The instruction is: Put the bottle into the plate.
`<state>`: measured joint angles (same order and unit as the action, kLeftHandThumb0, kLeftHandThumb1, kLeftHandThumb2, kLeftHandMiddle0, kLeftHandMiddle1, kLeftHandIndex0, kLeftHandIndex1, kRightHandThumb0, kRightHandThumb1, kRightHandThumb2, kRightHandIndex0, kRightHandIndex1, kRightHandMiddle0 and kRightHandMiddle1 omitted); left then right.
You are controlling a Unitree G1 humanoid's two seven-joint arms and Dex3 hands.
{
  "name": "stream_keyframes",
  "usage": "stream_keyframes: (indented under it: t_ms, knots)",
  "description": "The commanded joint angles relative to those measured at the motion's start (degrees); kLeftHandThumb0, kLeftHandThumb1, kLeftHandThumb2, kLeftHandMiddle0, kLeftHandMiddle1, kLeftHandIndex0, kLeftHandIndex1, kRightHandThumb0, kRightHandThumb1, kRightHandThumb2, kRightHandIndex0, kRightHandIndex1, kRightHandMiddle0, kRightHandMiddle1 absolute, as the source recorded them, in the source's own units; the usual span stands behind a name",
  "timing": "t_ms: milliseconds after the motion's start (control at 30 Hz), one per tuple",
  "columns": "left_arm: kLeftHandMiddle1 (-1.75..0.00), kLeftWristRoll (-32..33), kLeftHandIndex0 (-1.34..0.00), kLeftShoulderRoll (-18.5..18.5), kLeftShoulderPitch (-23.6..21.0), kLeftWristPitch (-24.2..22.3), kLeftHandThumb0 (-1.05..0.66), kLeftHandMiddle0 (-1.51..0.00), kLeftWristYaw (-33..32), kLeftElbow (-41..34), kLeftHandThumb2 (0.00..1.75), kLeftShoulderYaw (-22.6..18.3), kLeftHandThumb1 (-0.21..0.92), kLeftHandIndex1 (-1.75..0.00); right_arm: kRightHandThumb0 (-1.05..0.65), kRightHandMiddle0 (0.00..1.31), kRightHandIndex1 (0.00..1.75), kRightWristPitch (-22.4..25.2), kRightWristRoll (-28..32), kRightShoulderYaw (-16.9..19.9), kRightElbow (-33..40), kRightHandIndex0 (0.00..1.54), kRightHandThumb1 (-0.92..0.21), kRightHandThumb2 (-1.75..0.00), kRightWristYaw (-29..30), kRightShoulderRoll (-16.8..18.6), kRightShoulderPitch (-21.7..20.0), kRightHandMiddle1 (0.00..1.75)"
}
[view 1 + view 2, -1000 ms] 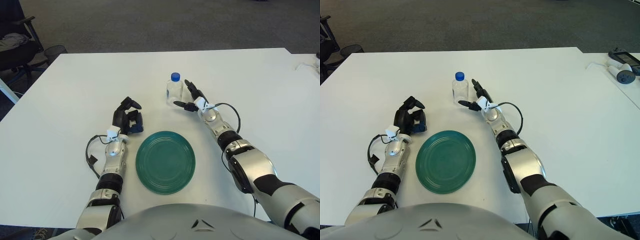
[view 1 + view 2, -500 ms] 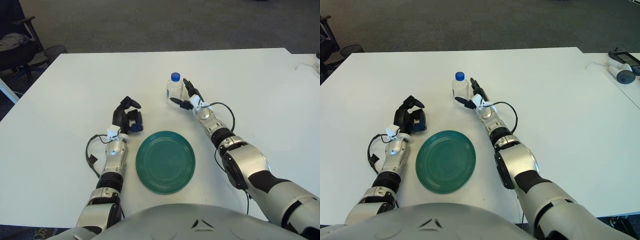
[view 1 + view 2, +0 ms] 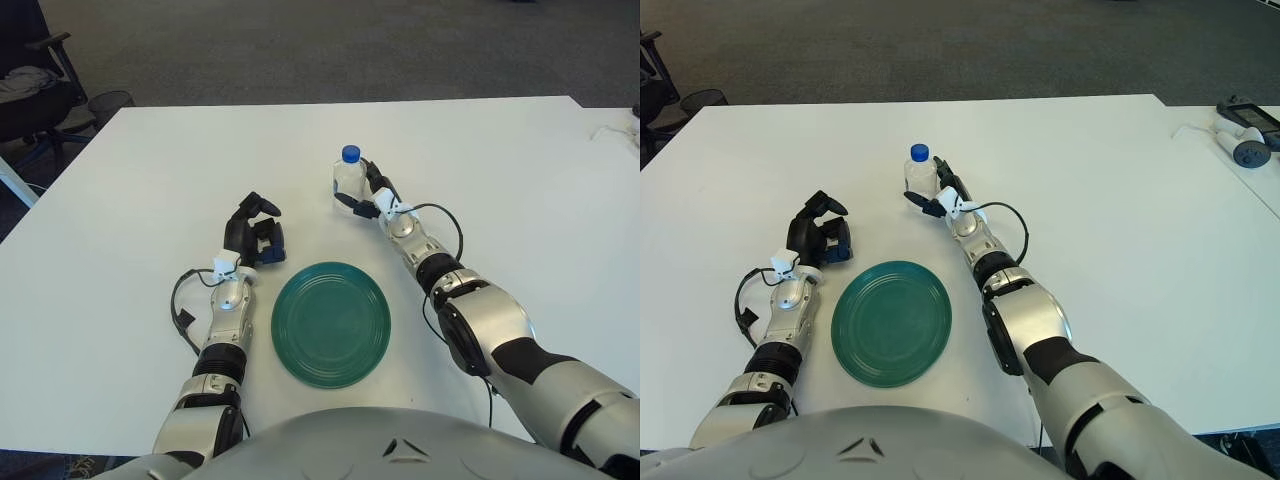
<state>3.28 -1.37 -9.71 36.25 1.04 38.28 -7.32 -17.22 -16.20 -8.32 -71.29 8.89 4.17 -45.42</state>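
Note:
A small clear bottle (image 3: 347,176) with a blue cap stands upright on the white table (image 3: 140,180), behind the plate. The green plate (image 3: 331,322) lies bare near the table's front edge. My right hand (image 3: 357,186) is at the bottle's right side. Its thumb reaches across the front of the bottle's base and its fingers (image 3: 371,176) stand up along the right side, spread, not closed on it. My left hand (image 3: 255,230) shows left of the plate with its fingers curled, holding nothing.
A grey device with a cable (image 3: 1246,138) lies at the table's far right. A black office chair (image 3: 28,88) stands beyond the table's left back corner. Dark carpet lies behind the table.
My right hand has slid left and forward to the bottle, from a short gap to fingers flanking it. The bottle, plate and left hand have stayed put.

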Motion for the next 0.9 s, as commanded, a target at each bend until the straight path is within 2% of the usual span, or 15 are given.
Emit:
stream_keyframes:
  t_ms: [0,867]
  knots:
    - [-1.75,-0.5,-0.74,-1.1,4.23,0.6,-0.54,-1.28,-1.12,3.62,1.51,0.01,0.16,-1.75,-1.05,0.0,0.0,1.71,0.49,0.12,-1.56,0.08,-0.92,-0.34,-1.4,0.63,0.66,0.11]
    - [-1.75,-2.87,-0.76,-0.61,4.47,-0.34,-0.55,-1.29,-4.45,2.89,1.54,1.26,0.13,-1.75,-1.05,0.0,0.0,2.78,-1.0,-1.82,-2.92,0.09,-0.92,-0.32,-2.92,2.04,0.52,0.03]
